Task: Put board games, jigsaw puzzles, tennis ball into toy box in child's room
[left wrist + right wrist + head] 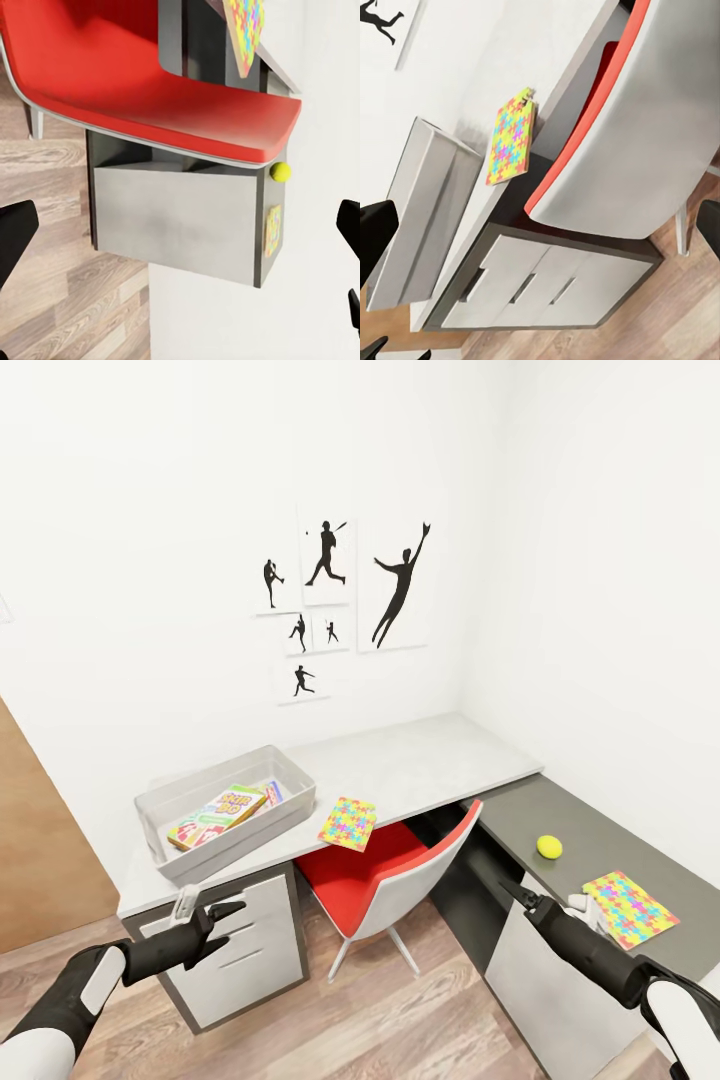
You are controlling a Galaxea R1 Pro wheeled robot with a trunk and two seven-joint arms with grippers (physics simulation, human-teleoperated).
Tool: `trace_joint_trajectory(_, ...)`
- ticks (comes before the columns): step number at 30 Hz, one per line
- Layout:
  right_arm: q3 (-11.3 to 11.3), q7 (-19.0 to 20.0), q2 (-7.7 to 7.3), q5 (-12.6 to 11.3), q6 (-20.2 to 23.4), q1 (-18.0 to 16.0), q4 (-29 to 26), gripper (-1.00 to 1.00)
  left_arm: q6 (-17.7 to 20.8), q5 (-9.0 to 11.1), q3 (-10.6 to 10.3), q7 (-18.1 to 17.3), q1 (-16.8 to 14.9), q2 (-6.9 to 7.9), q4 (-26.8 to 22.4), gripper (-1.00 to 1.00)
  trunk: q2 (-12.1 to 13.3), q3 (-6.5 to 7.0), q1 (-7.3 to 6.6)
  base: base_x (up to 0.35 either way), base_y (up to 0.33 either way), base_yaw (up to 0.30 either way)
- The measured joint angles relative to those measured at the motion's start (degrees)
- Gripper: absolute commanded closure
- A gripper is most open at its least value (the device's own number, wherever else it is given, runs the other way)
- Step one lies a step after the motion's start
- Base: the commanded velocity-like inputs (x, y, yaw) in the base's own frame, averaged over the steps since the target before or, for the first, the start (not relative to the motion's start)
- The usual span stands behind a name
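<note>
The toy box (pixel 170 822) is being seen on the table's (pixel 420 765) light top, board games (pixel 222 812) lying inside; one jigsaw puzzle (pixel 347 823) is overhanging the front edge beside it; another (pixel 628 908) and the tennis ball (pixel 549 846) are resting on the dark section; the left gripper (pixel 222 927) and right gripper (pixel 512 890) are being held spread, empty.

Both arms reach forward from the lower corners of the head view, white upper segments giving way to black forearms. The left gripper (pixel 225 925) sits at lower left, its dark jaws spread apart and empty, pointing toward the right of the frame. The right gripper (pixel 515 890) sits at lower right, angled up and leftward, its jaws likewise parted and holding nothing.
</note>
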Motion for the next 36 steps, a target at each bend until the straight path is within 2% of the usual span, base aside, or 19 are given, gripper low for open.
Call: trace_joint_trajectory(36, 0.0, 0.3, 0.08, 0.07, -0.13, -0.01, -0.05, -1.0, -0.33, -0.19, 0.07, 0.1, -0.01, -0.13, 0.0, -1.0, -14.48, -6.49, 7.92, 0.0, 0.0, 0.0)
